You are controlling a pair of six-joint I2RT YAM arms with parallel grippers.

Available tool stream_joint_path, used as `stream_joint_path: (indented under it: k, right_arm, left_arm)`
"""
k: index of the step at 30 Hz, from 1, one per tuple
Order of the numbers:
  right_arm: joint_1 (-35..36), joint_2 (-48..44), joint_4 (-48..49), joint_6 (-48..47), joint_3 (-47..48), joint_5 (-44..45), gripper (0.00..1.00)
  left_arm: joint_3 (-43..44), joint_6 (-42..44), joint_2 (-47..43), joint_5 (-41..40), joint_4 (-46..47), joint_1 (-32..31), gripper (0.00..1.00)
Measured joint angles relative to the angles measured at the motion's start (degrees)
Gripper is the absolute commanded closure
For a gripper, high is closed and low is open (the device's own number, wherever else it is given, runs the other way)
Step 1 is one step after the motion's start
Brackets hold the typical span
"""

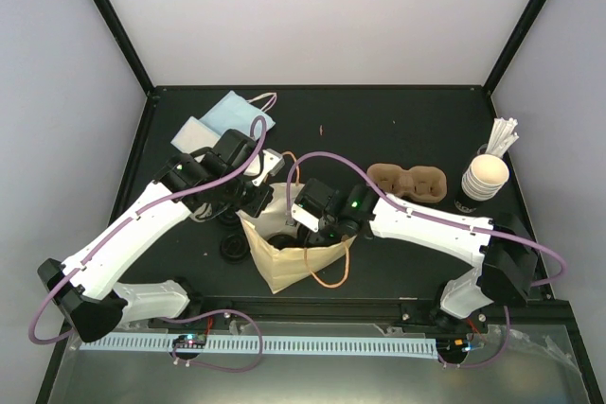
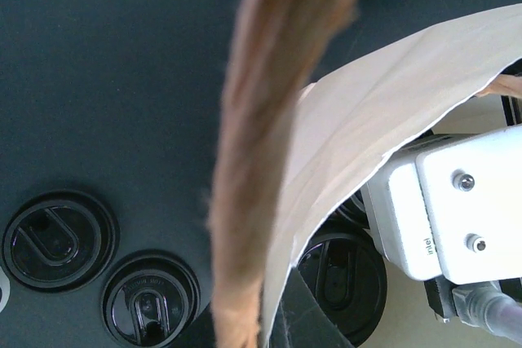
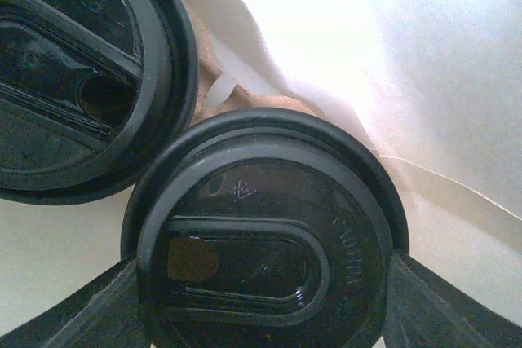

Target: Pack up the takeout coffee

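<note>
On the dark table (image 1: 398, 139) the paper bag (image 1: 284, 267) stands open in the middle, and I place everything into this bag. Both arms meet at its mouth. The left gripper (image 1: 250, 203) is at the far-left corner of the bag. It is closed tight on the brown handle (image 2: 261, 120) and, I think, it holds the mouth open by it.

The right gripper (image 3: 265, 270) reaches from the right side down into the bag. Its two fingers (image 3: 90, 315) are spread wide and lie against both sides of the takeout coffee (image 3: 261, 234), so I judge that it has the cup in its grip. Of this cup I see only the black lid.

The takeout coffee is inside the bag, directly under the right wrist. It stands upright, with its long axis running straight up toward the wrist. A second lidded cup (image 3: 73, 71) stands just beside it in the bag, almost touching.

The right arm is clearly the nearer one. The next move seems to depend on this vertical line: the fingers need to part and go straight up out of the bag, without pushing the neighbour cup or the paper wall.

Two loose lids (image 2: 57, 238) lie on the table, just outside the bag on its left.
</note>
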Motion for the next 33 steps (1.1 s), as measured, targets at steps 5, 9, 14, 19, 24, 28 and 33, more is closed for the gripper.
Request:
stream_joint_path:
  k: [5, 9, 14, 19, 24, 28, 33]
  right_arm:
    - [-0.07, 0.02, -0.39, 0.07, 0.07, 0.09, 0.49]
    - [-0.81, 0.02, -0.50, 0.04, 0.04, -0.76, 0.49]
    - [-1.66, 0.28, -0.37, 0.00, 0.07, -2.14, 0.51]
    - [-1.46, 1.79, -1.95, -0.31, 1.99, -2.58, 0.47]
    - [0.33, 2.78, -3.19, -0.63, 3.43, -0.52, 0.47]
    - [0.35, 1.95, -2.38, -0.61, 2.16, -0.28, 0.47]
    - [-1.64, 0.20, -0.63, -0.59, 0.11, -2.05, 0.49]
  left_arm:
    - [0.00, 0.35, 0.00, 0.39, 0.24, 0.00, 0.99]
    - [0.00, 0.59, 0.00, 1.20, 0.46, 0.00, 0.98]
    - [-0.17, 0.72, -0.35, 2.62, 1.16, 0.00, 0.97]
    - [-0.83, 0.74, -0.87, 3.72, 1.75, 0.02, 0.97]
    - [-1.14, 0.70, -0.98, 4.09, 2.01, 0.04, 0.98]
    - [-1.14, 0.70, -1.11, 4.24, 2.03, 0.04, 0.98]
    - [-1.14, 0.72, -1.18, 4.24, 2.21, 0.04, 0.98]
